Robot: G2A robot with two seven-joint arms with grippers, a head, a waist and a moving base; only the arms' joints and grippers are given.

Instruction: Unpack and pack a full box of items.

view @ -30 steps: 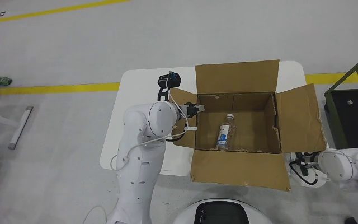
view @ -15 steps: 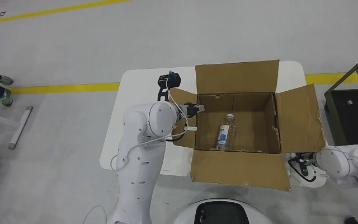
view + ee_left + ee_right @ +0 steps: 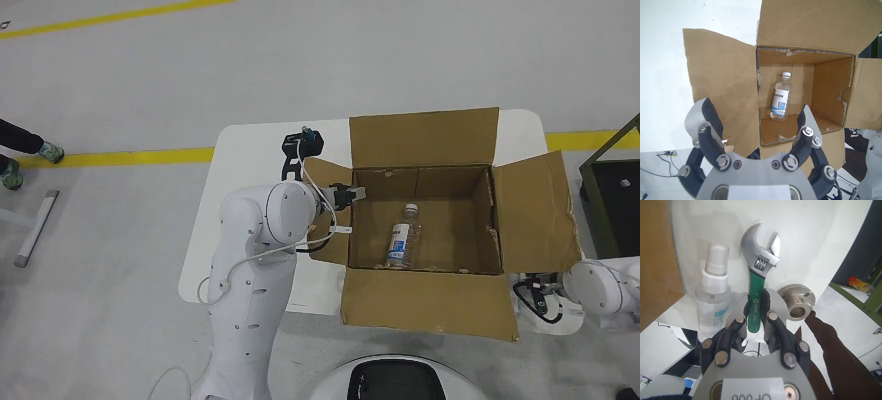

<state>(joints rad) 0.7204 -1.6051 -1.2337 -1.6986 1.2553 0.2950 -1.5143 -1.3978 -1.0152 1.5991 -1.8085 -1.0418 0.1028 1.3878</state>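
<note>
An open cardboard box stands on the white table, all flaps folded out. One clear bottle with a white cap and blue label lies on the box floor. My left gripper hangs open over the box's left flap, at the rim, with nothing between its fingers. My right gripper is at the table's near right corner, beside the box's right flap. It is shut on the green handle of an adjustable wrench lying on the table.
A clear spray bottle lies on one side of the wrench and a metal flange on the other, both close to the fingers. A dark green rack stands just off the table's right edge.
My right arm has shifted slightly toward the box at the table's near right corner. The left arm, box and bottle have not moved.
</note>
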